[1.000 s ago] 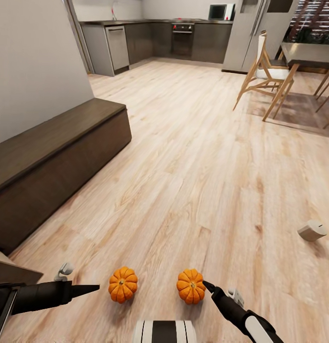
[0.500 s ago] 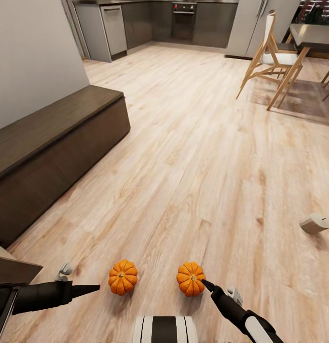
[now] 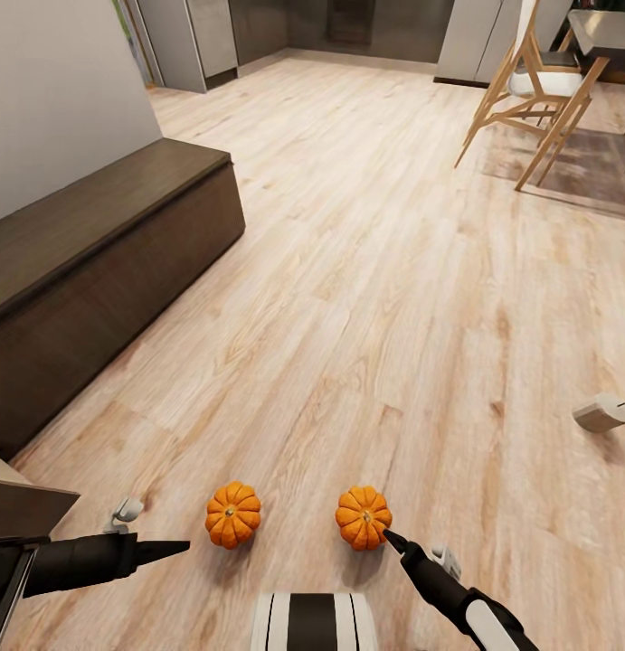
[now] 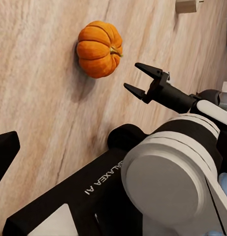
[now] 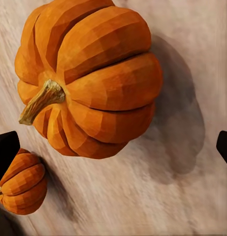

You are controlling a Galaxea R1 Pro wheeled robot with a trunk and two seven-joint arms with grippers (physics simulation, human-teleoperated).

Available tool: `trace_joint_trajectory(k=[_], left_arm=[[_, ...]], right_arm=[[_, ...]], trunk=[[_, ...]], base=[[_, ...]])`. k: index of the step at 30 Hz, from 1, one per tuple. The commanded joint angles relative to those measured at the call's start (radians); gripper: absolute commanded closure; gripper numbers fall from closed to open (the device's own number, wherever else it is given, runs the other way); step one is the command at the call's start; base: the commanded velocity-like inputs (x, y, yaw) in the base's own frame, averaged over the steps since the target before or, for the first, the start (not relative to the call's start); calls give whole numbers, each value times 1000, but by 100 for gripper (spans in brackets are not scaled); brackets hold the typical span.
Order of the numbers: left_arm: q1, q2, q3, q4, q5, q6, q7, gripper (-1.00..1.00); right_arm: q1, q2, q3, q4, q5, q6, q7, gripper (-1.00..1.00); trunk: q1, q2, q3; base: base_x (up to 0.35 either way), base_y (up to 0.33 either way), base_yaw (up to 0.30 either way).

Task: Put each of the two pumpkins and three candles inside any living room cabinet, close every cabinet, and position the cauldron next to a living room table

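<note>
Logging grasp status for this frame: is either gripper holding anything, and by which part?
Nothing is held. The right gripper is open above the floor, and both pumpkins sit free on the floor.

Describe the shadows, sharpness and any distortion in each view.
Head view: soft even light, faint shadows under both pumpkins; wide-angle stretch bends the cabinet and floor planks.
Left wrist view: sharp; the right end effector, open, shows crisp near a pumpkin.
Right wrist view: the close pumpkin looks faceted, throwing a broad soft shadow; floor grain smeared.
</note>
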Motion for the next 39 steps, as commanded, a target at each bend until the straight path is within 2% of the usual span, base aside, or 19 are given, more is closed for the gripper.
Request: trace_joint_trajectory(k=[1, 15, 23, 37, 39], left_arm=[[0, 0, 0, 0, 0, 0, 0, -100], [0, 0, -2, 0, -1, 0, 0, -100], [0, -1, -7, 0, -1, 0, 0, -100], [0, -2, -8, 0, -1, 0, 0, -100], [0, -2, -8, 0, -1, 0, 0, -100]], right_arm=[[0, 0, 0, 0, 0, 0, 0, -100], [0, -3, -7, 4, -2, -3, -1, -100], [0, -3, -9, 5, -3, -4, -2, -100], [0, -3, -11, 5, -3, -7, -3, -100], [0, -4, -11, 5, -3, -7, -3, -100]], trunk=[[0, 0, 0], [0, 0, 0], [0, 0, 0], [0, 0, 0], [1, -1, -8]], base=[[0, 0, 0], [3, 3, 0], [180, 104, 0], [61, 27, 0], [9, 4, 0]])
